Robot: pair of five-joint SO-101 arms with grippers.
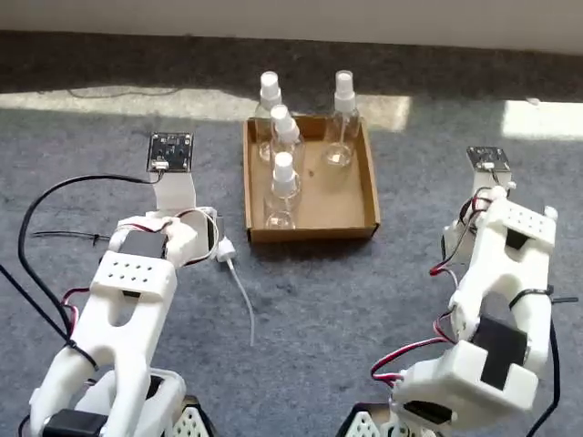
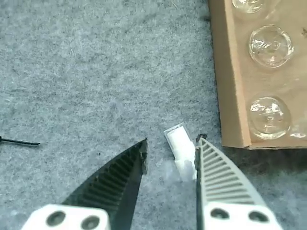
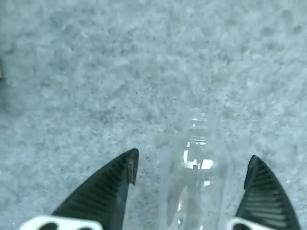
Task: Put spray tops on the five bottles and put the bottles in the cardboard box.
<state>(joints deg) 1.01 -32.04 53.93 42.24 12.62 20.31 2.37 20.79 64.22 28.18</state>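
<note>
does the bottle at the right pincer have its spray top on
Off. The bottle inside the open right pincer ends in a bare neck; a loose spray top lies on the carpet at the left pincer.

The clear bottle (image 3: 194,189) (its base end) is cut off by the edge.

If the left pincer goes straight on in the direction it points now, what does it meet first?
Most likely the white spray top, lying on the carpet between the tips of the open left pincer, close to the white one. The cardboard box stands aside, out of that line. Depth is unclear.
</note>
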